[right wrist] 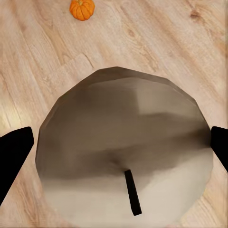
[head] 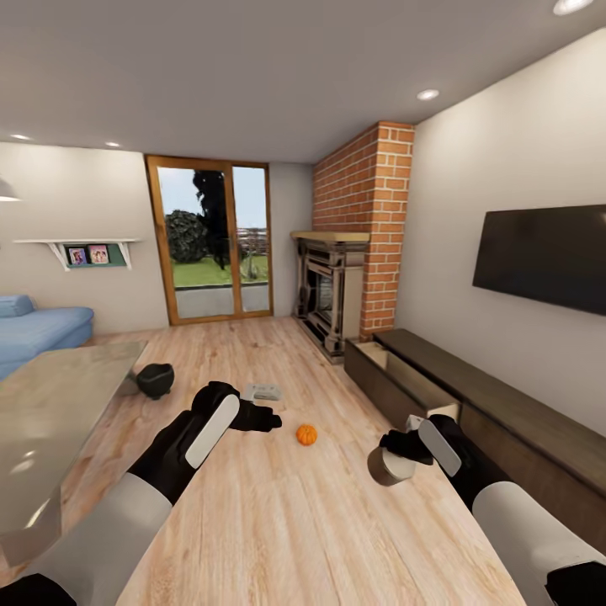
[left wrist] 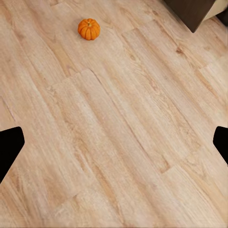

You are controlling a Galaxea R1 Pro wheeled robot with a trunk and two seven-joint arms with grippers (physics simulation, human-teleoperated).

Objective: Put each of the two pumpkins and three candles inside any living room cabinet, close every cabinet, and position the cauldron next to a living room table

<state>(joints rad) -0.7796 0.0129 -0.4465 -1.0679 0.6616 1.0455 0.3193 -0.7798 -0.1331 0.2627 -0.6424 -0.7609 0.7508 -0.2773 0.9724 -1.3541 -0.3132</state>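
My right gripper [head: 404, 448] is shut on a squat grey-beige candle [head: 389, 468] and holds it above the floor, close to the cabinet. In the right wrist view the candle [right wrist: 123, 152], with its dark wick, sits between the two fingers [right wrist: 14, 152]. One orange pumpkin [head: 306, 434] lies on the wood floor between my arms; the left wrist view has the pumpkin [left wrist: 89, 29] ahead of the fingers. My left gripper [head: 263, 419] is open and empty. The black cauldron [head: 156, 380] stands on the floor by the glass table [head: 50, 421]. The dark cabinet [head: 505, 408] runs along the right wall.
One cabinet drawer [head: 383, 370] near the brick fireplace [head: 332, 290] stands pulled out. A small pale flat object [head: 263, 391] lies on the floor beyond my left hand. A blue sofa [head: 38, 330] is at the far left, and a TV [head: 543, 257] hangs above the cabinet.
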